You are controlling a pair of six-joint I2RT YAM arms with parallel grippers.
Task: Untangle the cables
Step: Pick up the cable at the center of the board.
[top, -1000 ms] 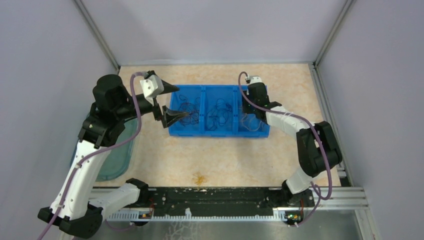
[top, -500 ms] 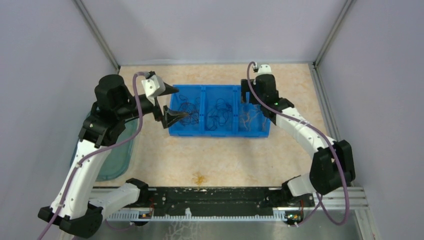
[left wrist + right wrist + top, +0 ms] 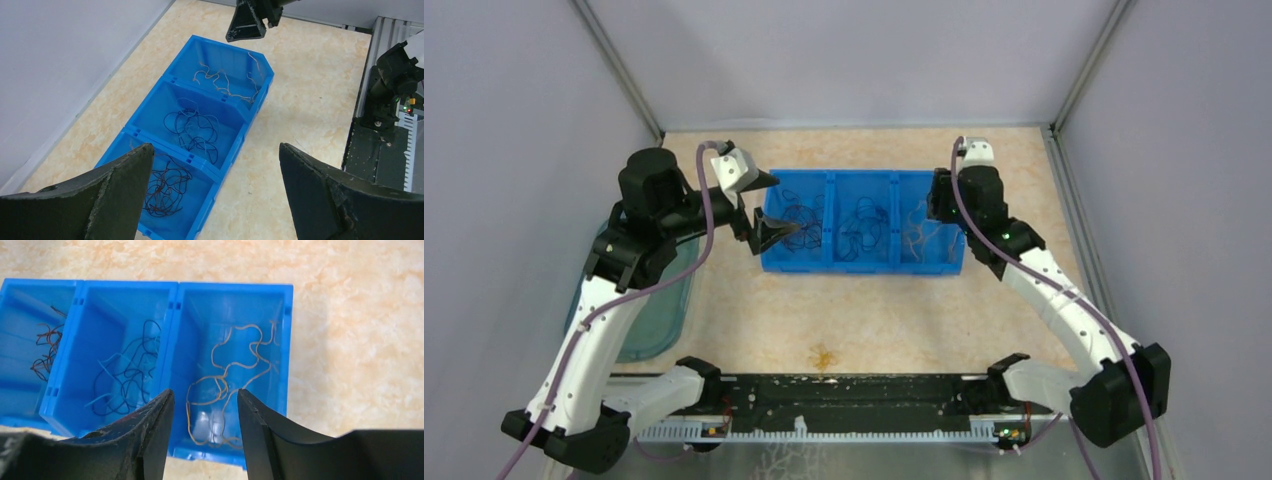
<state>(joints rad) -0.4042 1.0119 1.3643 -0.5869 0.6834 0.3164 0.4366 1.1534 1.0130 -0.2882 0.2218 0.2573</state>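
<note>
Black fingers of the right gripper (image 3: 205,392) stand partly apart, holding nothing, above the right end of the blue bin (image 3: 289,340). The left gripper (image 3: 215,147) gapes wide and empty over its left end. Orange cables (image 3: 235,365) lie in the bin's right compartment, blue-black cables (image 3: 130,375) in the middle, dark, perhaps reddish cables (image 3: 45,347) in the left.

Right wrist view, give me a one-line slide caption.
Right gripper, open and empty, above the blue bin: yellow-orange cables, blue cables and dark cables each in its own compartment.
</note>
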